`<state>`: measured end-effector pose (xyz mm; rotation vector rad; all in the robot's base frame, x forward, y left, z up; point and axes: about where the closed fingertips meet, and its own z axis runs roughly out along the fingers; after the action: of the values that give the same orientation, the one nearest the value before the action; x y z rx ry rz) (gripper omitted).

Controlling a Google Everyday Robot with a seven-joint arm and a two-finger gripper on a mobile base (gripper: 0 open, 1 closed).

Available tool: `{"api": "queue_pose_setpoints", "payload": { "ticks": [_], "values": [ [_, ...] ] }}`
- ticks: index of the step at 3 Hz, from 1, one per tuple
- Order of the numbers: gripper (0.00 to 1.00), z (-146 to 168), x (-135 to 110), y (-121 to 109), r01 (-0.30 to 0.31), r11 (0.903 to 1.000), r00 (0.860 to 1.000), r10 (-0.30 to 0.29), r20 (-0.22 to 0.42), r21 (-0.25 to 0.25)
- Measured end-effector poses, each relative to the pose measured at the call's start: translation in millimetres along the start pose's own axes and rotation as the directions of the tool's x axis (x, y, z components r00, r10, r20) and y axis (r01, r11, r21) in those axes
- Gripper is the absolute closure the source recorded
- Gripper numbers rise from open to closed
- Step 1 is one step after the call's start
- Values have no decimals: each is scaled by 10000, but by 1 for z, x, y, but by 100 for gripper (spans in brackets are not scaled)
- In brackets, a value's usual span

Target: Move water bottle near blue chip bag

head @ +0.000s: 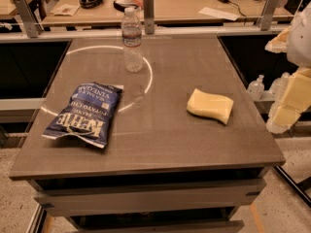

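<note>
Claw (290, 101) right of table (194, 72), water bottle (132, 40) upright

The gripper (285, 114), just right of the table (194, 72): pale, smooth hard shell. Nearest it, the sponge (210, 106): matt yellow foam. Table top: smooth grey, faint sheen. Beyond, the bottle (132, 40): clear ribbed plastic. Farthest, the bag (83, 113): crinkled glossy film.

Warm, dim light; 1 glare ring (149, 79) on table (194, 72); gripper (278, 41) (right edge) washed pale.
</note>
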<state>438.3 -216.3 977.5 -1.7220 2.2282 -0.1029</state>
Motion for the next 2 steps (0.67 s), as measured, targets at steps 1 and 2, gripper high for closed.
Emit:
{"api": "queue_pose_setpoints", "payload": {
  "ticks": [1,2],
  "values": [
    [0,0,0,0,0,10000,10000,0,0,0],
    [0,0,-1,-5,-274,9995,9972,285,690,-158]
  ]
}}
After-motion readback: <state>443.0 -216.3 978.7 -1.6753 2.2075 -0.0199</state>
